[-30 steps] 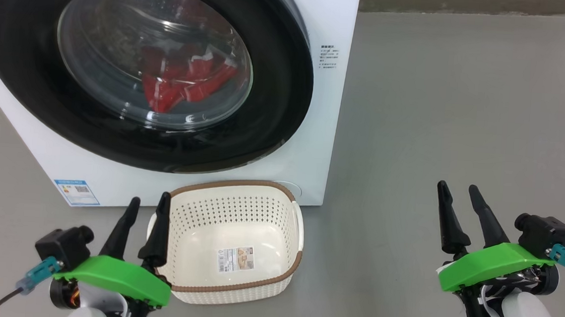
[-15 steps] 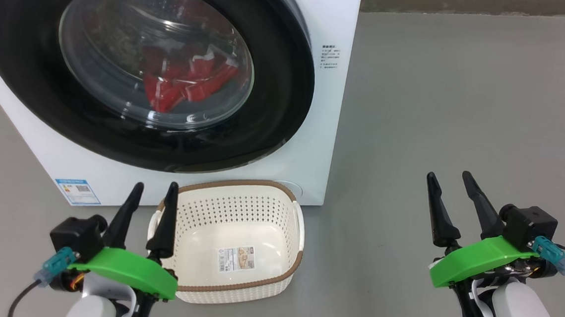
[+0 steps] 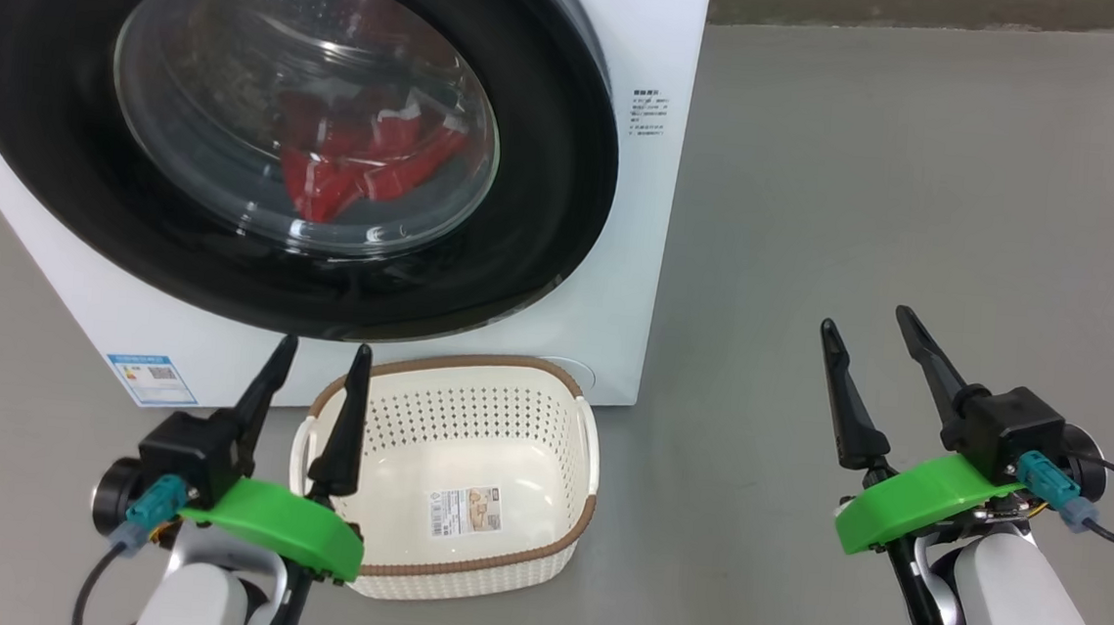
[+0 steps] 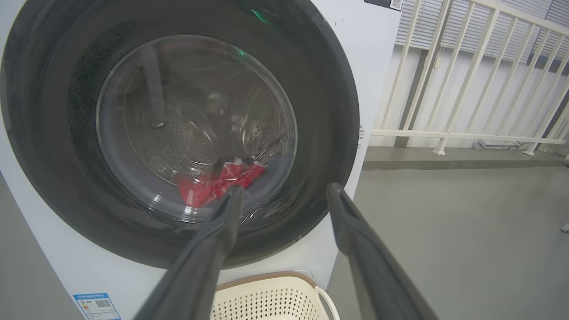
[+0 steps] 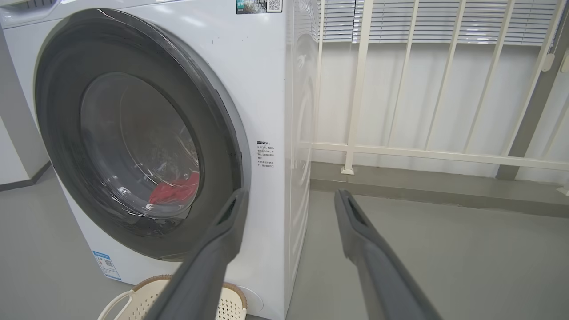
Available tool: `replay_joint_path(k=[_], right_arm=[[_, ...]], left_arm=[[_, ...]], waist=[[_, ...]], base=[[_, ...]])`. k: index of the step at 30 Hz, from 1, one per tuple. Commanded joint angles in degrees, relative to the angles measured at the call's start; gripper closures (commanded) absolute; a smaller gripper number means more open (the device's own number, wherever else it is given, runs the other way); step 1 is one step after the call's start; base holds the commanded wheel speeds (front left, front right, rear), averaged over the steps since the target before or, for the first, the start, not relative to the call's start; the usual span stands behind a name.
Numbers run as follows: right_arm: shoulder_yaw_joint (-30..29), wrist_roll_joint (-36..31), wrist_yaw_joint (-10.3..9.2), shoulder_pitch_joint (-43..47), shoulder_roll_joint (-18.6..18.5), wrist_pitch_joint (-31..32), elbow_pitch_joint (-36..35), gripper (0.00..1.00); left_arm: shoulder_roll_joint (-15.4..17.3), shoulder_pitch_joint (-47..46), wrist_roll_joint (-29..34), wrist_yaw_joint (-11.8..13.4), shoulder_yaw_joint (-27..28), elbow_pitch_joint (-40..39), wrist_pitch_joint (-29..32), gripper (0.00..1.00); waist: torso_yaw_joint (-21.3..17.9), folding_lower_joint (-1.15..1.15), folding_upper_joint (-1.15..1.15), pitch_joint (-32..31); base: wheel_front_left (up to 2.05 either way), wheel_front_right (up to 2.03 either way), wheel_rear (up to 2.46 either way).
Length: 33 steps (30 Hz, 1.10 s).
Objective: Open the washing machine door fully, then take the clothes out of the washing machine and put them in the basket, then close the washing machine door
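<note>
Overhead, spread left hand (image 3: 325,343) and right hand (image 3: 864,316) flank the basket (image 3: 466,357); the right wrist view reveals a railing (image 5: 355,89).

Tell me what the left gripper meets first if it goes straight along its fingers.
Probably the washing machine door, low on its black rim right of the glass. The left gripper aims above the basket; depth unclear.

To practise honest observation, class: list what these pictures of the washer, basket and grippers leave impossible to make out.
- Head view: how many clothes, warped by the washing machine door glass.
- Head view: blue label print, too small.
- Head view: basket corner, behind the left gripper.
</note>
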Motion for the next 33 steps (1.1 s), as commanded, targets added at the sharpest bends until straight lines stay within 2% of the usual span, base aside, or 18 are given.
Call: replay_joint_path(k=[1,4,19,22,23,26,28,33], right_arm=[[1.4,-2.56,0.42,-2.57,-0.29,-1.1,-1.32,0.0],[1.65,-4.42,0.44,-2.91,-0.31,-1.58,-1.34,0.0],[1.66,-4.57,0.44,-2.93,-0.31,-1.58,-1.58,0.0],[1.33,-4.29,0.44,-3.35,-0.31,-1.58,-1.23,0.82],[1.32,-3.93,0.44,-3.65,-0.31,-1.58,-1.13,1.0],[1.12,-1.6,0.44,-4.93,-0.31,-1.58,-0.66,1.0],[0.72,2.62,0.44,-6.01,-0.31,-1.58,-0.01,1.0],[1.67,21.22,0.44,-9.76,-0.31,-1.58,3.65,1.0]], left_arm=[[1.01,-2.96,2.42,-0.1,1.38,-1.15,-1.22,0.0],[1.04,-3.3,4.07,-0.13,1.29,-0.94,-1.69,0.0],[1.04,-3.98,2.56,-0.36,1.45,-0.44,-1.69,0.0],[1.04,-4.27,2.45,-0.41,1.12,-0.85,-1.69,0.0],[1.04,-4.41,2.39,-0.42,0.99,-1.06,-1.69,0.0],[1.04,-4.96,2.36,-0.44,0.58,-1.87,-1.69,0.0],[1.04,-5.39,1.74,-0.45,0.33,-3.0,-1.69,0.0],[1.04,-6.06,0.63,-0.5,-0.04,-5.84,-1.69,0.0]], waist=[[0.03,0.0,0.0,0.07],[0.08,0.0,0.0,0.27],[0.22,0.0,0.0,1.9],[0.65,0.0,0.0,2.87],[0.83,0.0,0.0,3.27],[1.34,0.0,0.0,4.79],[1.79,0.0,0.0,5.93],[2.87,0.0,0.0,8.92]], base=[[0.0,0.0,0.0],[0.0,0.0,0.0],[0.0,0.0,0.0],[0.0,0.0,0.0],[0.0,0.0,0.0],[0.0,0.0,0.0],[0.0,0.0,0.0],[0.0,0.0,0.0]])
